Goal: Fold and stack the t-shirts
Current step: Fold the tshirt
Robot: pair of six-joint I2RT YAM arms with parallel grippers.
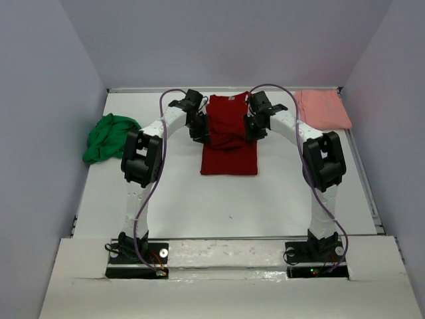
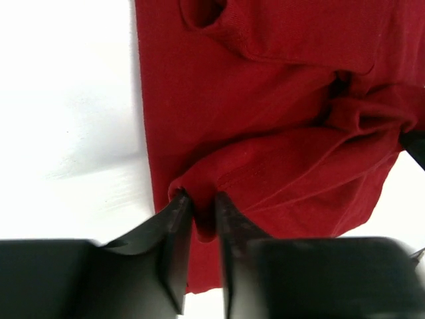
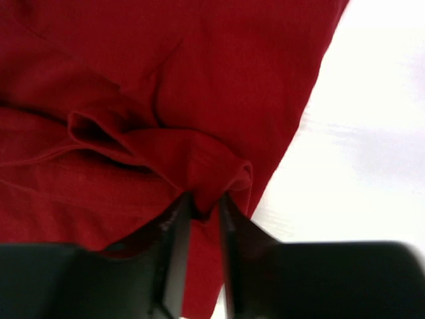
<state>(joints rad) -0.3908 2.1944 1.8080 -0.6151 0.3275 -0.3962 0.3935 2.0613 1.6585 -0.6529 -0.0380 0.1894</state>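
Toward the back of the white table (image 1: 232, 199), at centre frame, the dark red t-shirt (image 1: 229, 143) lies partly folded, its lower hem straight and its upper half rumpled. The left gripper (image 1: 202, 135) sits at the shirt's left edge and the right gripper (image 1: 252, 131) at its right edge. Each has a raised ridge of red cloth between narrowly parted fingers, and I cannot tell whether either is clamping or has let go. The green t-shirt (image 1: 106, 137) is bunched at middle left, near the table's side edge. The pink t-shirt (image 1: 322, 108) lies flat at upper right. Bare white surface spreads below the red hem and along both flanks.
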